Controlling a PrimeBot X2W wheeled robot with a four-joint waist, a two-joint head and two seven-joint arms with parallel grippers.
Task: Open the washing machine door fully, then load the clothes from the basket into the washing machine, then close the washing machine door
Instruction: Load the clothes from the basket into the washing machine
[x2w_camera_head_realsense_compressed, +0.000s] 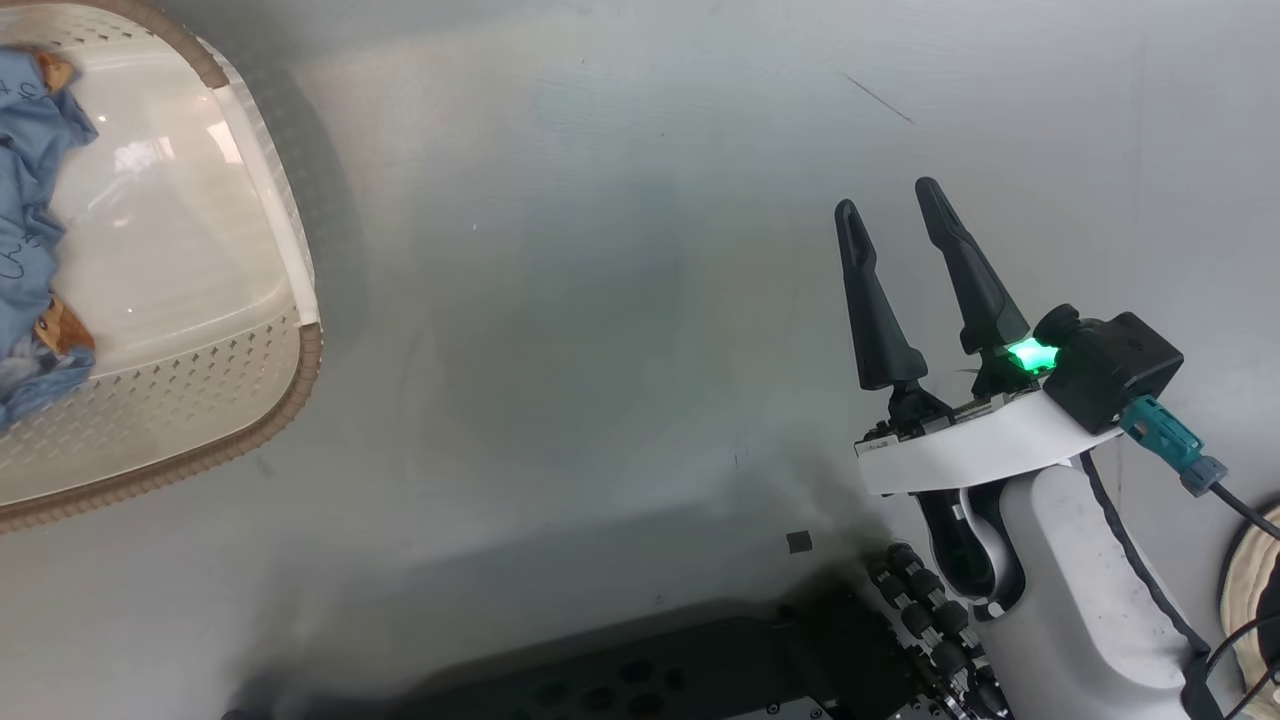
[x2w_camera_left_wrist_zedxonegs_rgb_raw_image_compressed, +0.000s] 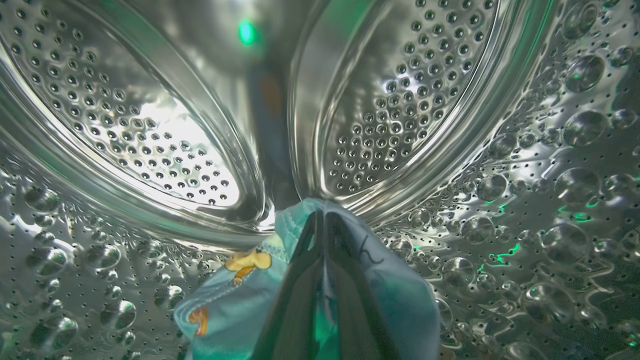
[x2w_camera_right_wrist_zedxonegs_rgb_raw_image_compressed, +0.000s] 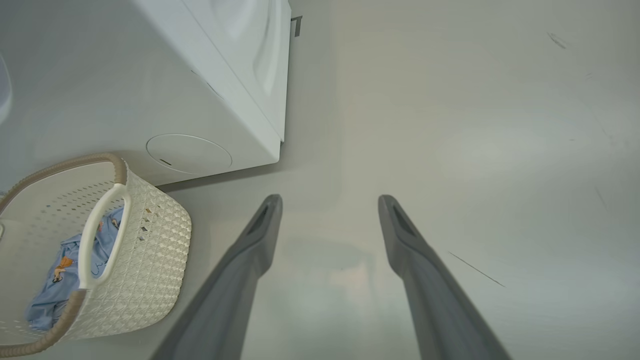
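Note:
My left gripper (x2w_camera_left_wrist_zedxonegs_rgb_raw_image_compressed: 322, 220) is inside the washing machine's perforated steel drum (x2w_camera_left_wrist_zedxonegs_rgb_raw_image_compressed: 410, 100), shut on a piece of the clothes (x2w_camera_left_wrist_zedxonegs_rgb_raw_image_compressed: 235, 310), light blue with orange cartoon figures, which hangs round its fingers. The cream basket (x2w_camera_head_realsense_compressed: 255, 200) sits at the head view's upper left with more blue clothes (x2w_camera_head_realsense_compressed: 30, 200) in it. In the right wrist view the basket (x2w_camera_right_wrist_zedxonegs_rgb_raw_image_compressed: 155, 250) stands on the floor beside the white washing machine (x2w_camera_right_wrist_zedxonegs_rgb_raw_image_compressed: 200, 100), clothes (x2w_camera_right_wrist_zedxonegs_rgb_raw_image_compressed: 60, 280) inside. My right gripper (x2w_camera_head_realsense_compressed: 890, 195) hangs open over bare floor, well right of the basket, nothing between its fingers (x2w_camera_right_wrist_zedxonegs_rgb_raw_image_compressed: 262, 225). The washing machine door is out of view.
Grey floor (x2w_camera_head_realsense_compressed: 600, 250) lies between the basket and my right arm. My dark base (x2w_camera_head_realsense_compressed: 700, 670) shows at the bottom of the head view. A round pale object (x2w_camera_head_realsense_compressed: 1250, 600) sits at the right edge. The machine's small round lower cover (x2w_camera_right_wrist_zedxonegs_rgb_raw_image_compressed: 189, 152) faces the basket.

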